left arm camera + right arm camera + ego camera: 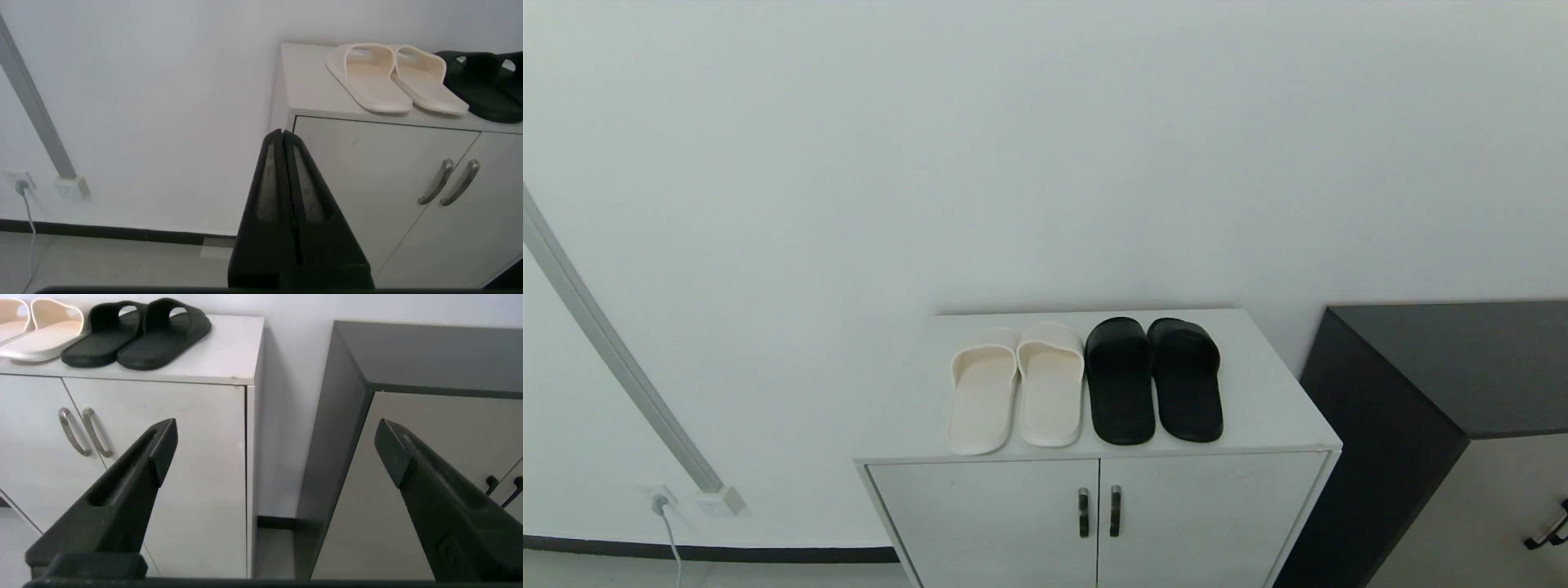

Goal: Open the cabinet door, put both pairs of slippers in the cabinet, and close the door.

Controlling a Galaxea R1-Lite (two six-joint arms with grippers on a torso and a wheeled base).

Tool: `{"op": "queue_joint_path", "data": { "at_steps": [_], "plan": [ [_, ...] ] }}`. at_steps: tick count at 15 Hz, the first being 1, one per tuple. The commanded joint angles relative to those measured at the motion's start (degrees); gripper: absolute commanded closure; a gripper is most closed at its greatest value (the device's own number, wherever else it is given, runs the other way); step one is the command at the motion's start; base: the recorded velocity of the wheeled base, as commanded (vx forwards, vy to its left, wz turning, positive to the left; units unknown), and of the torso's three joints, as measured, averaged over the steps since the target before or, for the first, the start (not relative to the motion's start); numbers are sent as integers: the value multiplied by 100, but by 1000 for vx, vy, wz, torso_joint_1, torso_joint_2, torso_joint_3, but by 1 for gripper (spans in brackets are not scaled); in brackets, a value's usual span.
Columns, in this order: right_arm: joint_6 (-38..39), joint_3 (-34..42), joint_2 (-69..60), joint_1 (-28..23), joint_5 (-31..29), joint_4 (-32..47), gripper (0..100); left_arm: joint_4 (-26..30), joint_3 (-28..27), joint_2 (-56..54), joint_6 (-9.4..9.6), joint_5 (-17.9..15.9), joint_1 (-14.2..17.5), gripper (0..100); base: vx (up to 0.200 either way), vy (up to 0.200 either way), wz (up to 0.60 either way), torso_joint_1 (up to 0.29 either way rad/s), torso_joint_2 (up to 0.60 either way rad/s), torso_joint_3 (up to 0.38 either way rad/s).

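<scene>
The 2 pairs of slippers are lying side by side on top of the white cabinet, toes toward the wall. The cream pair is on the left and the black pair is touching it on the right. Both doors are sitting shut, with 2 handles close together at the middle. The left gripper is hanging before the cabinet's left edge, its fingers pressed together on nothing. The right gripper is hovering with its jaws spread wide, facing the gap beside a dark cabinet.

Heads up, your left gripper has its jaws pressed flat together, while your right gripper has its jaws spread wide apart.
</scene>
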Motion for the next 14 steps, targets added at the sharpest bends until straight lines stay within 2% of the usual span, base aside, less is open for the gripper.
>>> {"op": "queue_joint_path", "data": {
  "at_steps": [1, 14],
  "plan": [
    [-1, 0, -2, 0, 1, -3, 0, -1, 1, -1, -8, -1, 4, 100, 0, 0, 0, 0, 0, 0],
    [-221, 0, -11, 0, 10, -30, 0, -1, 1, -1, 9, -10, 4, 100, 0, 0, 0, 0, 0, 0]
  ]
}}
